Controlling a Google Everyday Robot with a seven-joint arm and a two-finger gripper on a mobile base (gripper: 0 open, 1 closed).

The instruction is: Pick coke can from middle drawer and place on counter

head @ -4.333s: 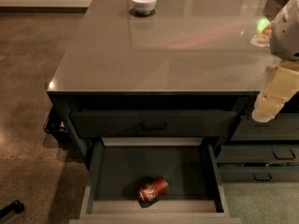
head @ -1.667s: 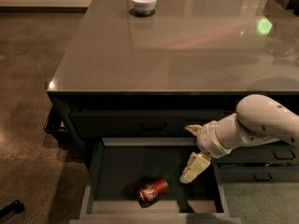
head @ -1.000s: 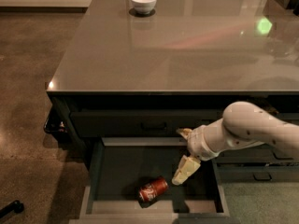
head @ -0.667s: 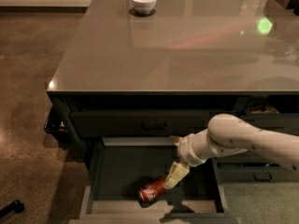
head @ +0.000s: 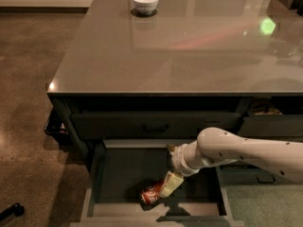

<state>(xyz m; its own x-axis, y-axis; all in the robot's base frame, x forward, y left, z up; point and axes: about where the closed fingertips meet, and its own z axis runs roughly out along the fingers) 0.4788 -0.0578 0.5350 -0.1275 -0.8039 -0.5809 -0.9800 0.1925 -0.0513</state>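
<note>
White arm [head: 246,151] reaches in from the right, tool [head: 170,183] apparently pointing downward.

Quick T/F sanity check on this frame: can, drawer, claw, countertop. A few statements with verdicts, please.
1. The coke can lies on its side in the open middle drawer. True.
2. The claw is over the counter. False: it is down inside the drawer, right beside the can.
3. A white bowl stands on the counter. True.
4. The arm reaches in from the picture's left. False: it comes in from the right.
</note>
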